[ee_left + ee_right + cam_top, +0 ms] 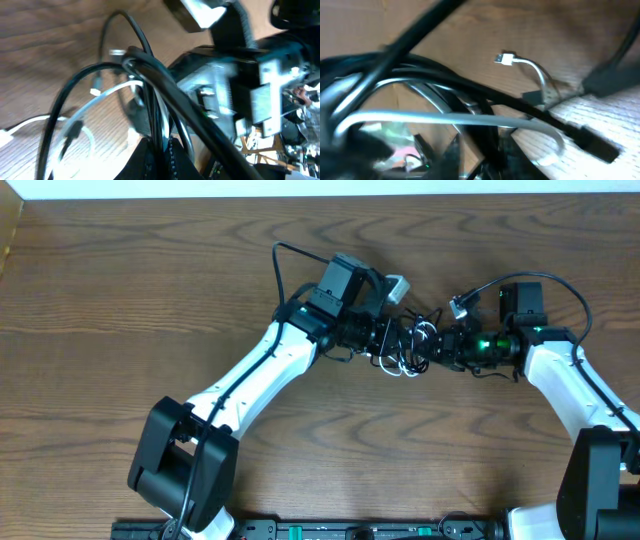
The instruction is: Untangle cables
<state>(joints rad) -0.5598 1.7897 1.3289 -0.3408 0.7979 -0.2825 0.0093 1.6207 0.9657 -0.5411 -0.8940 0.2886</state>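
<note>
Overhead view first: the cables (410,345) sit in one knotted clump near the middle of the brown wood-grain table (120,300). They're strung roughly left to right between the left gripper (388,340) and the right gripper (447,347), which face each other from either side. The white cable (398,367) hangs out of the clump in a few small round loops on the near side. Left wrist view is pretty blurry. The black cable (56,107) is smooth and glossy, and it sweeps in a big arc on the left. More black strands run straight down into the dark ribbed fingers (145,160), which are clamped tight on them. A white strand curves across the wood behind. Right wrist view: the white cord bends in a hook, and its small silvery plug points up and to the left. The black one lies diagonally, with its stubby matte plug aimed at the lower right, hanging above the table. I honestly can't tell how wide the right jaws stand, it's all smear down there.
</note>
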